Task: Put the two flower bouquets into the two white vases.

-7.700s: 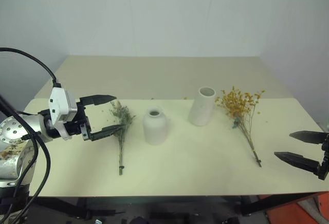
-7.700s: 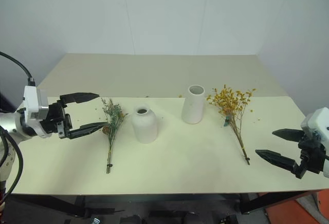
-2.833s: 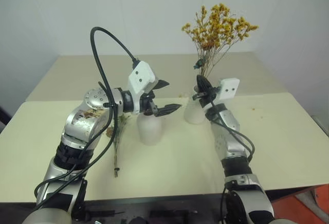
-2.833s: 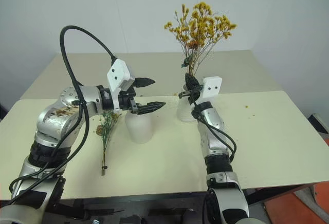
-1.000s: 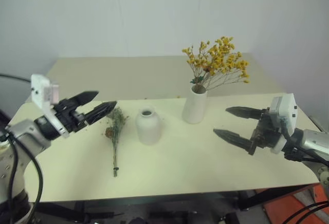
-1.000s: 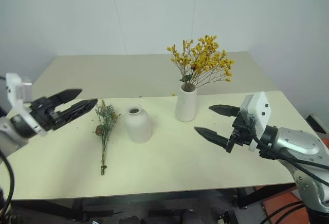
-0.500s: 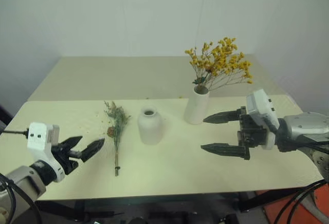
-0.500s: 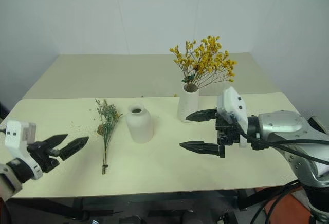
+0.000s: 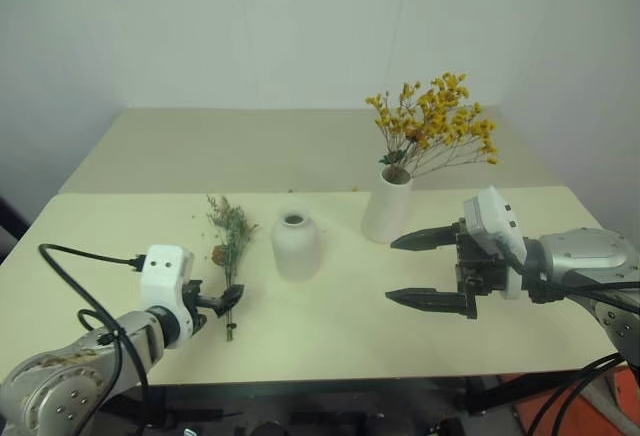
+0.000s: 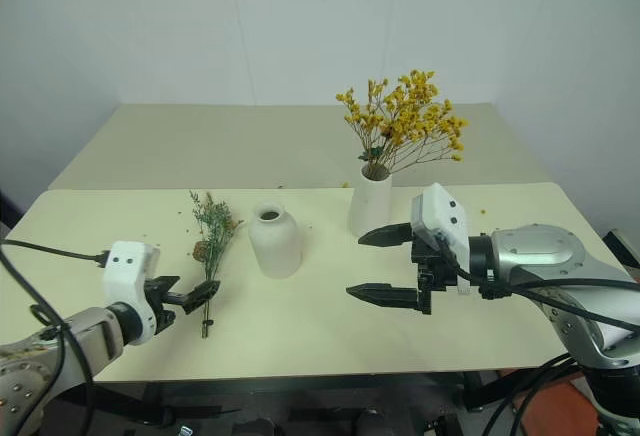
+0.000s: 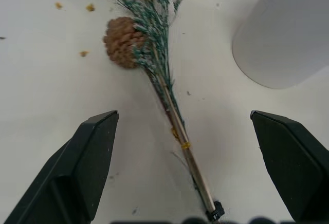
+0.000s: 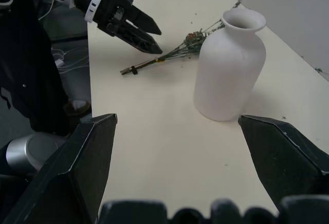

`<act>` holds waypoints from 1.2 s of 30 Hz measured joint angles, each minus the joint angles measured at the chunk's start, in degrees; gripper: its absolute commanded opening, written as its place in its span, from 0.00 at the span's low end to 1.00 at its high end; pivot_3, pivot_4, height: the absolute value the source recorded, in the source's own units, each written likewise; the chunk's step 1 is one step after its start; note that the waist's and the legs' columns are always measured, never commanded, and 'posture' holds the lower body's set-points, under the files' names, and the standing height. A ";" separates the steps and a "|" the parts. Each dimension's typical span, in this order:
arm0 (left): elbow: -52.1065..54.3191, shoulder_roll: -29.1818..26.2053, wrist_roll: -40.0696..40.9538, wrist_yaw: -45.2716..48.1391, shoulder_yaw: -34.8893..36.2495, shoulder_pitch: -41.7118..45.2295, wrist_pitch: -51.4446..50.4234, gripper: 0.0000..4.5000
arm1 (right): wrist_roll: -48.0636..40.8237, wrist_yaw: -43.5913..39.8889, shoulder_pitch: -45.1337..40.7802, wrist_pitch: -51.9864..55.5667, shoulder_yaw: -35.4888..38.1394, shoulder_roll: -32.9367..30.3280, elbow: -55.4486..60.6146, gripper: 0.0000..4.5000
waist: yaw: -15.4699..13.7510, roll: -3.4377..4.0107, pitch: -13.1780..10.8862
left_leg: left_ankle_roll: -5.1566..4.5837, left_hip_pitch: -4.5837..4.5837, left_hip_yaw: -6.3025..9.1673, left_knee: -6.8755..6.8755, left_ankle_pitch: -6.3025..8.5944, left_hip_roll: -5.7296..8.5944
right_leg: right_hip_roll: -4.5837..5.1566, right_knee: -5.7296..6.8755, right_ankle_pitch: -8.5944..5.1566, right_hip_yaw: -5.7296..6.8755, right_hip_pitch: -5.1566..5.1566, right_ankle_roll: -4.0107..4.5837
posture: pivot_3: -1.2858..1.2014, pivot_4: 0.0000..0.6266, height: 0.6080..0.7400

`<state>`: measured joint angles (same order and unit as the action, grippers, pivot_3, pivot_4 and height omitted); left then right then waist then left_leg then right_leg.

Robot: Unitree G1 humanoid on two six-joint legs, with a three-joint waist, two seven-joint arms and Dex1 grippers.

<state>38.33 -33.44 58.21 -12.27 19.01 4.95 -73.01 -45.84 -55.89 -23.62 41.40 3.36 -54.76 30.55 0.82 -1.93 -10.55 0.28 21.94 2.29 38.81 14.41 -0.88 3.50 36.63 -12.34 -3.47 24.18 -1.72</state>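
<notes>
The bushy yellow bouquet (image 9: 432, 131) stands upright in the tall white vase (image 9: 386, 206). On the table to its left stands the short rounded vase (image 9: 296, 246), with nothing in it. Left of that jar lies the grey-green sprig (image 9: 230, 246) with its pinecone (image 11: 122, 41). My left gripper (image 9: 215, 299) is low over the table at the sprig's lower stem (image 11: 175, 126), open, one finger on either side and apart from it. My right gripper (image 9: 392, 270) hovers open and empty, right of the short vase (image 12: 229, 70) and in front of the tall one.
The cream table (image 9: 330, 341) has its front edge close below both grippers. Small yellow crumbs (image 11: 72, 29) lie scattered near the sprig. A second table surface (image 9: 280, 141) extends behind, up to the white wall.
The yellow bouquet went from lying on the table into the tall vase, and my right gripper let it go. Over the last second my left gripper sank to the sprig's stem. My right gripper edged left.
</notes>
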 measured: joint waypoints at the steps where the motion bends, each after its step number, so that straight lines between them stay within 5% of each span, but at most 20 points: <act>1: -0.88 1.32 -0.71 -1.19 -0.39 1.13 -0.57 1.00 | -0.06 0.27 0.01 0.15 0.12 0.00 0.38 1.00 | -0.02 0.00 0.00 | 0.00 -0.01 0.00 0.01 0.00 -0.01 | 0.00 0.01 0.00 0.01 -0.01 0.00 | 0.52 0.24 1.00; 18: -9.08 10.95 -11.30 -4.37 -4.66 11.78 -5.80 1.00 | -1.63 -0.33 -0.71 1.47 1.99 -1.23 1.60 1.00 | 0.06 -0.04 0.02 | 0.00 0.07 0.01 0.00 0.00 0.03 | 0.01 -0.08 0.00 0.01 0.01 -0.01 | 0.52 0.24 1.00; 22: -9.53 11.93 -13.42 -3.03 -5.58 12.39 -7.49 0.81 | -1.50 -0.29 -0.71 1.47 1.99 -1.31 1.61 1.00 | -0.03 -0.04 0.02 | 0.00 0.06 0.02 0.00 0.00 0.03 | 0.01 -0.09 0.01 0.01 0.00 -0.01 | 0.52 0.24 1.00; 33: -9.94 11.96 -19.60 1.91 -7.36 13.35 -8.06 0.05 | -0.42 -0.25 -0.51 1.46 1.99 -1.31 1.63 1.00 | -0.06 -0.04 0.02 | 0.00 0.06 0.01 0.00 0.00 0.04 | 0.01 -0.11 0.01 0.01 -0.02 -0.03 | 0.52 0.24 1.00; 36: -9.92 11.73 -20.90 3.67 -7.84 12.87 -6.85 0.05 | -0.30 -0.35 -0.43 1.46 1.99 -1.38 1.57 1.00 | -0.03 -0.04 0.02 | 0.00 0.07 0.02 0.00 0.00 0.03 | 0.01 -0.11 0.01 0.01 -0.01 -0.03 | 0.52 0.24 1.00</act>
<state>28.42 -21.72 37.31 -8.61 11.16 17.82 -79.86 -46.14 -56.24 -24.04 42.86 5.36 -56.15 32.12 0.79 -1.97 -10.53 0.27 22.01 2.30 38.81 14.41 -0.85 3.51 36.52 -12.33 -3.46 24.17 -1.75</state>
